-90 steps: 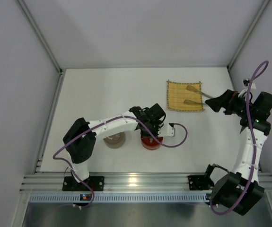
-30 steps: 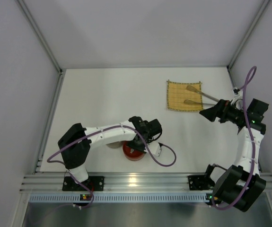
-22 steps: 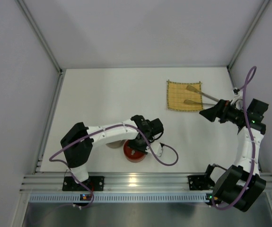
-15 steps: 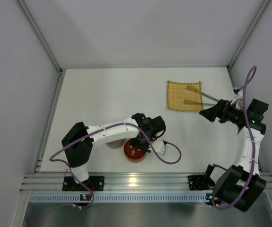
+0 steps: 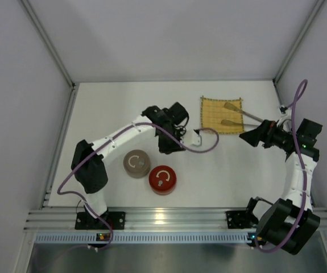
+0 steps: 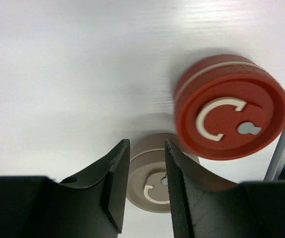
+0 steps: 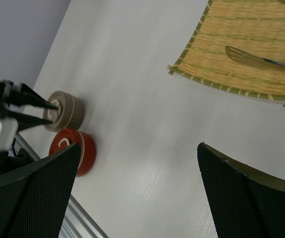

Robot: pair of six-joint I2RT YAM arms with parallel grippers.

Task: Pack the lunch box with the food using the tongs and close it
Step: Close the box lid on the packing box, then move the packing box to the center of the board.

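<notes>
Two round lidded containers stand side by side near the table's front: a red one [image 5: 162, 180] [image 6: 231, 106] and a beige one [image 5: 136, 164] [image 6: 152, 178]. I cannot tell which of them is the lunch box. The silver tongs [image 5: 231, 107] [image 7: 249, 58] lie with their flat tips on the yellow mat [image 5: 214, 116] [image 7: 231, 34]. No food shows in any view. My left gripper [image 5: 172, 149] [image 6: 146, 143] hangs behind the containers, jaws narrowly apart with nothing between them. My right gripper [image 5: 247, 136] [image 7: 138, 146] stands wide open and empty, just right of the mat.
White walls close the table in on the left, back and right. An aluminium rail [image 5: 163, 219] runs along the near edge. A white cable connector [image 5: 197, 137] dangles from the left wrist.
My left gripper has come away from the red container, left it beside the beige one, and moved back and up toward the mat. The right arm has moved down a little and slightly sideways.
</notes>
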